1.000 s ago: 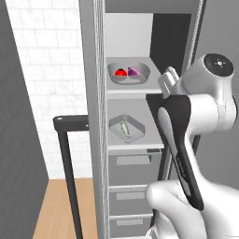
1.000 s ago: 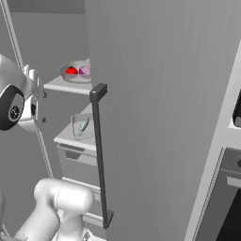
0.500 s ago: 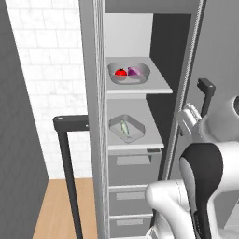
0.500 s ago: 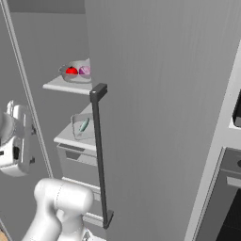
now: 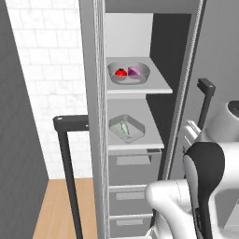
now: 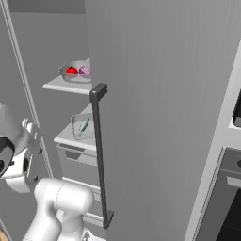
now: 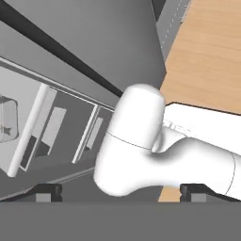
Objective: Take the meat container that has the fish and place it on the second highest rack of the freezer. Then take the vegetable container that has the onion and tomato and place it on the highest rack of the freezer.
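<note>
Looking over the arm in the left base view: freezer (image 5: 140,56) open, white interior, two flat light-grey shelves above grey drawers. On the highest rack (image 5: 140,87) sits a shallow clear, see-through vegetable container (image 5: 129,73) holding a glossy red tomato (image 5: 121,72) and, touching it, a purple-magenta onion (image 5: 135,71). On the second highest rack (image 5: 135,140) sits the squarer meat container (image 5: 126,128) with a slender silvery-green fish (image 5: 123,127) lying along it, much shorter than the tray.

Right base view: same two trays seen past the smooth matte grey door and its long black bar handle (image 6: 100,155). Both containers sit flat, upright, well inside the shelf edges.

Hand view: pincer (image 7: 121,192) with its two small dark tips standing far apart at the bottom, nothing between them; empty. Camera is rolled, looking along drawer fronts and the wooden floor (image 7: 207,52).

Judgement: both placements look complete. The step in hand appears to be pulling clear. To do it well, draw the hand straight out and low, pincer left wide, keeping away from the shelf lips and the door bar so neither tray is nudged.
</note>
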Controlling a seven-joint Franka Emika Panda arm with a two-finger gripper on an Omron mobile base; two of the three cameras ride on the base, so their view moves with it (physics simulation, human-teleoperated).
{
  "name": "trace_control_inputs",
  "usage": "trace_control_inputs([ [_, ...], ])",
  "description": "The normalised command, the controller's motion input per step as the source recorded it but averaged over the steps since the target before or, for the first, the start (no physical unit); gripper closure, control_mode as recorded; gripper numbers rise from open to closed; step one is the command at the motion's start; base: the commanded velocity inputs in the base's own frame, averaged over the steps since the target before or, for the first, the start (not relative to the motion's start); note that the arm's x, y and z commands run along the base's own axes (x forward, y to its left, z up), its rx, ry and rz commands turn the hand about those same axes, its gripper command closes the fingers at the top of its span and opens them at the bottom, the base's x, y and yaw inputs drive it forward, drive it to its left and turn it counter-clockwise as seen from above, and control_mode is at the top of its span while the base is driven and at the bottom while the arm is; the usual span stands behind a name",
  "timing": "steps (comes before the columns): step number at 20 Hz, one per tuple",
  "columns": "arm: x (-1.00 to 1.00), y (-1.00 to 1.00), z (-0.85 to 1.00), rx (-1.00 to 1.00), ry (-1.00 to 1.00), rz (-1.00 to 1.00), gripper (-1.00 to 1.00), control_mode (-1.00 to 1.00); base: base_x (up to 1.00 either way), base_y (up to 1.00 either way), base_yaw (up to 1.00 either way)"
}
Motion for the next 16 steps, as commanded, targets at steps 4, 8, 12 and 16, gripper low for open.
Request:
trace_control_inputs([
  [4, 0.66, -0.34, -0.52, 0.00, -0.06, 0.06, -1.00, -1.00, 0.00, 0.00, 0.00],
  [8, 0.24, -0.94, -0.46, 0.08, -0.14, 0.39, -1.00, -1.00, 0.00, 0.00, 0.00],
  [12, 0.00, -0.90, -0.42, 0.01, -0.11, 0.56, -1.00, -1.00, 0.00, 0.00, 0.00],
  [16, -0.32, -0.55, -0.36, -0.02, -0.10, 0.87, -1.00, -1.00, 0.00, 0.00, 0.00],
])
